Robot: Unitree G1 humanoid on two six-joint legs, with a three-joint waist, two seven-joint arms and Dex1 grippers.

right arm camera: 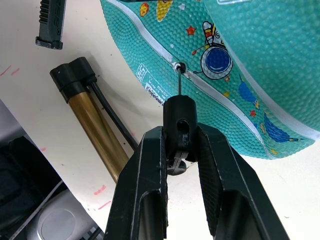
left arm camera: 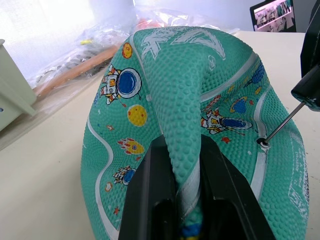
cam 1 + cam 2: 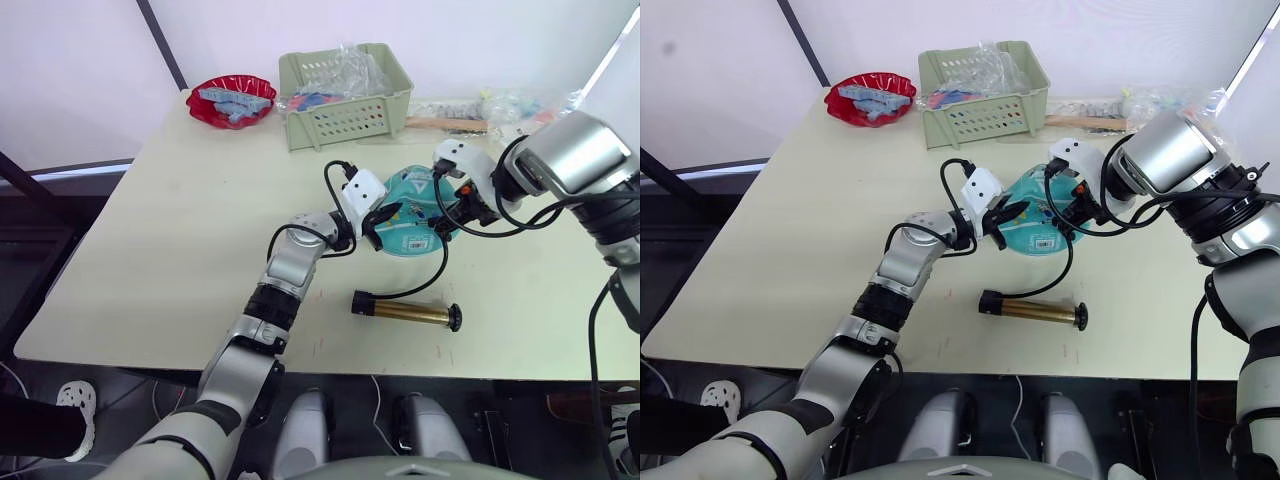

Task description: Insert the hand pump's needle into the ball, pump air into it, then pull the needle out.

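The right tool [image 1: 177, 150] pinches the needle [image 1: 179, 82], tip at the ball [image 1: 260, 60] valve. Left tool [image 2: 187, 170] pinches the ball's fold. Hand pump [image 3: 405, 311] lies lengthwise along the worktop's [image 3: 180, 250] near edge.

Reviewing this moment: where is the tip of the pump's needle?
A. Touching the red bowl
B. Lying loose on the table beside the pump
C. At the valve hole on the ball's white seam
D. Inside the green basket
C: the right hand grips the black fitting, and the needle meets the valve hole on the ball, which the left hand pinches.
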